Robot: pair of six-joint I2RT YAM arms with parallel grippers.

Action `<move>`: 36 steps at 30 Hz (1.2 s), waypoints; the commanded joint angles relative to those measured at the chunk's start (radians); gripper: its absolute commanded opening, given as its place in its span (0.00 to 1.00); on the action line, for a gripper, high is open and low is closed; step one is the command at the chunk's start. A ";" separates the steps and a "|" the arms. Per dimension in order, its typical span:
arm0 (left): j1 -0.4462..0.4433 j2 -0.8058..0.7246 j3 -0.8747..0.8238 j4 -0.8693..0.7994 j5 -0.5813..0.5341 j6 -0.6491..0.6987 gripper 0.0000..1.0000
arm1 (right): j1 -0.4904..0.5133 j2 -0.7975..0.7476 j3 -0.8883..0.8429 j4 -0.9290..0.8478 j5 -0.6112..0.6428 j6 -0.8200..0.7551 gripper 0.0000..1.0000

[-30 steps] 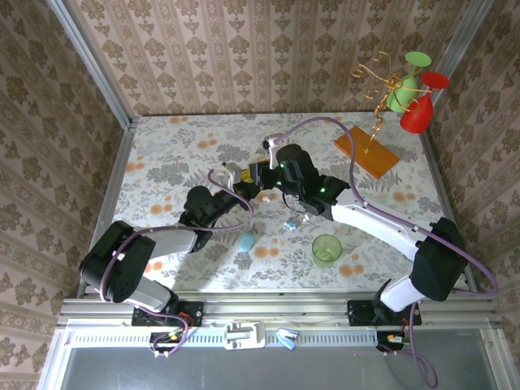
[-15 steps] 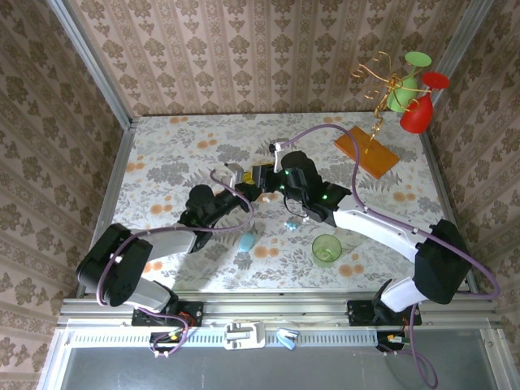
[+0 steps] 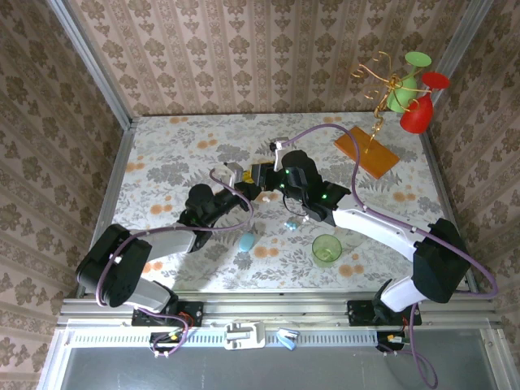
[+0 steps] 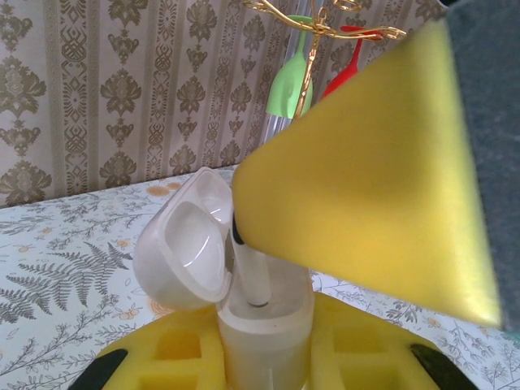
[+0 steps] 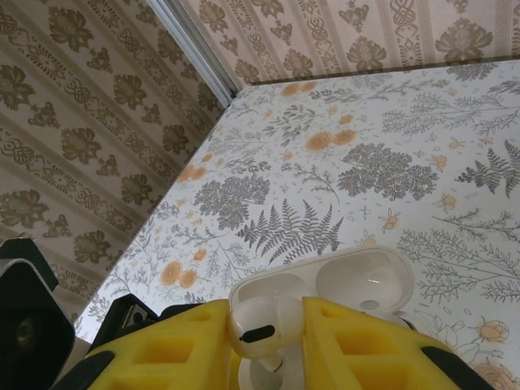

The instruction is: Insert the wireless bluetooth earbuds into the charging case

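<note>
Mid-table, the left gripper [image 4: 264, 357] is clamped on the base of an open white charging case [image 4: 188, 244], its lid swung left. A white earbud [image 5: 258, 323], pinched between the yellow pads of the right gripper [image 5: 266, 353], stands stem-down in the case's mouth. Nearer, on the floral tabletop [image 3: 162, 154], lie a light-blue case [image 3: 245, 241], a tiny pale blue cluster [image 3: 290, 227] and a green cup [image 3: 327, 249].

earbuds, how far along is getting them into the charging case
Done: the white charging case is open, lid back, and clamped in the left hand. In hand: the right hand pinches a white earbud, its stem just dipping into the case, not seated. Left: push it home and release. A pale blue case and a tiny bluish piece lie on the table.
</note>
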 commanded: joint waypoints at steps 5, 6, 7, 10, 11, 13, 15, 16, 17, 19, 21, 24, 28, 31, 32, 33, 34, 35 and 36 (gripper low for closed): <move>-0.021 -0.051 0.060 0.118 0.049 0.045 0.00 | 0.000 0.064 0.026 -0.031 -0.012 -0.011 0.27; -0.021 -0.052 0.061 0.117 0.048 0.044 0.00 | -0.001 0.065 0.023 -0.031 -0.012 -0.011 0.27; -0.020 -0.055 0.063 0.117 0.045 0.040 0.00 | 0.000 0.066 0.018 -0.030 -0.012 -0.012 0.28; -0.020 -0.061 0.067 0.108 0.029 0.034 0.00 | 0.000 0.061 -0.007 -0.024 -0.008 -0.018 0.31; -0.021 -0.063 0.070 0.106 0.027 0.035 0.00 | 0.000 0.057 -0.012 -0.024 -0.005 -0.018 0.32; -0.021 -0.066 0.072 0.099 0.025 0.039 0.00 | 0.000 0.050 -0.023 -0.024 0.001 -0.019 0.35; -0.020 -0.066 0.073 0.094 0.028 0.043 0.00 | 0.000 0.043 -0.028 -0.026 0.005 -0.018 0.37; -0.020 -0.067 0.073 0.092 0.027 0.045 0.00 | 0.000 0.037 -0.028 -0.027 0.007 -0.020 0.37; -0.021 -0.066 0.073 0.091 0.027 0.047 0.00 | 0.000 0.034 -0.028 -0.029 0.010 -0.021 0.37; -0.020 -0.065 0.073 0.089 0.027 0.050 0.00 | -0.001 0.029 -0.027 -0.031 0.016 -0.024 0.37; -0.020 -0.063 0.073 0.089 0.027 0.054 0.00 | 0.001 0.023 -0.023 -0.034 0.019 -0.024 0.37; -0.019 -0.064 0.069 0.083 0.027 0.069 0.00 | -0.001 0.001 -0.022 -0.036 0.018 -0.021 0.38; -0.013 -0.070 0.064 0.076 0.028 0.078 0.00 | -0.004 -0.040 -0.024 -0.055 0.035 -0.024 0.45; -0.012 -0.069 0.067 0.074 0.035 0.081 0.00 | -0.008 -0.065 -0.027 -0.069 0.041 -0.027 0.48; -0.011 -0.069 0.067 0.074 0.036 0.081 0.00 | -0.008 -0.071 -0.028 -0.071 0.042 -0.028 0.48; -0.011 -0.069 0.068 0.074 0.038 0.081 0.00 | -0.010 -0.074 -0.029 -0.073 0.043 -0.028 0.48; -0.011 -0.070 0.069 0.075 0.039 0.079 0.00 | -0.012 -0.078 -0.030 -0.074 0.045 -0.027 0.49; -0.011 -0.070 0.069 0.075 0.039 0.081 0.00 | -0.012 -0.082 -0.031 -0.073 0.044 -0.025 0.50; -0.010 -0.069 0.069 0.076 0.041 0.081 0.00 | -0.012 -0.085 -0.032 -0.072 0.044 -0.024 0.51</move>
